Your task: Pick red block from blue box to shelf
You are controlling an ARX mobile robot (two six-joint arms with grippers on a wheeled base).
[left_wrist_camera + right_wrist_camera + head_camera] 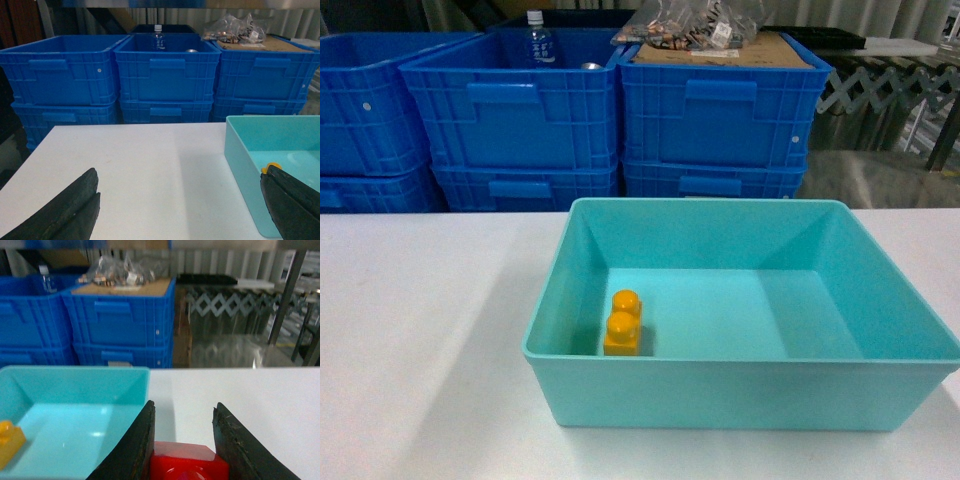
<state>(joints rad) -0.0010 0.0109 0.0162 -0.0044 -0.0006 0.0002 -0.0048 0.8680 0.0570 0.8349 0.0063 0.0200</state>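
Note:
The red block point(187, 462) is pinched between the two black fingers of my right gripper point(184, 405), which is shut on it and held over the white table just right of the blue box point(75, 372). In the head view the blue box point(740, 395) stands in the middle of the table with only a yellow-orange brick point(623, 322) inside; neither gripper shows there. My left gripper point(180, 172) is open and empty, its fingers wide apart over the table left of the blue box point(240, 150). The shelf shows at the top of both wrist views.
Dark blue ribbed crates point(570, 110) are stacked behind the table; one holds a water bottle point(538, 40), another carries cardboard and a bag of parts point(695, 25). A metal lattice barrier point(230, 305) stands at the back right.

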